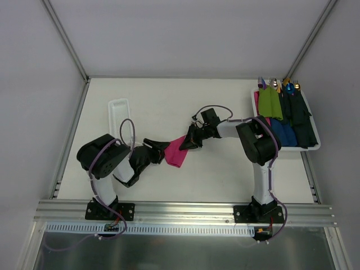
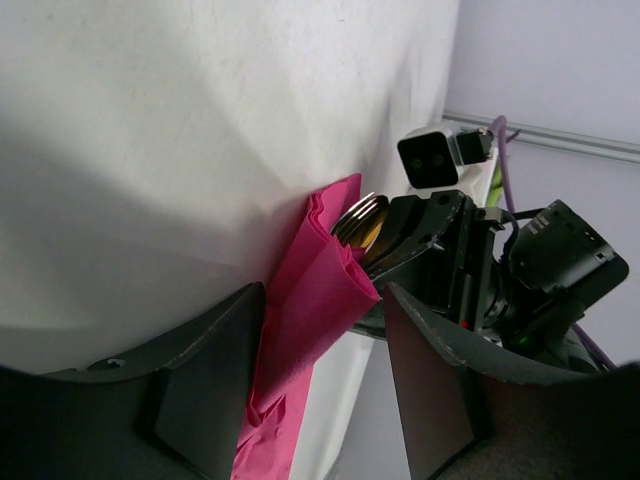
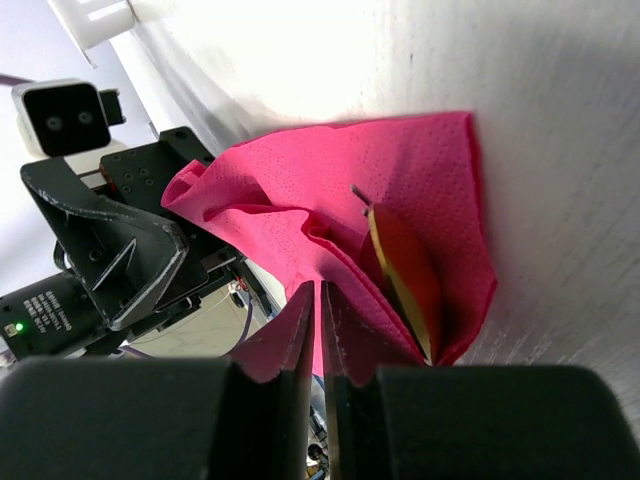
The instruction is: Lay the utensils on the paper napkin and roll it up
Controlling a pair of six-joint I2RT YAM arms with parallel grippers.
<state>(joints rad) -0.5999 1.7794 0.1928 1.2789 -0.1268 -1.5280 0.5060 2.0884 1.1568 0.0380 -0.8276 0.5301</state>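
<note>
A white bench seen from above, with two robot arms bolted at its near edge and reaching in to meet around its middle. In the far right corner sits a white tray holding green rolls, blue rolls and navy rolls, with cutlery tips poking out at their far ends. Toward the far left lies a narrow white tray.

Between the two arms is the bright pink napkin, loosely folded into a bundle. From above it looks like a plain pink shape, and its contents are hidden.

The left pincer stands about half open around the near-left end of the bundle. Its own camera shows pink paper against one finger and close to the other. Whether it squeezes the paper I cannot tell.

The right pincer meets the bundle's far-right end. Its own camera shows its jaws almost closed, with only a thin slit between them, pinching a fold of the napkin.

Only the two wrist cameras show the gold cutlery. From the left wrist, rounded gold ends peek out of the napkin's open end, just beside the right pincer. From the right wrist, one gold piece lies inside the fold, wrapped by paper on both sides.
</note>
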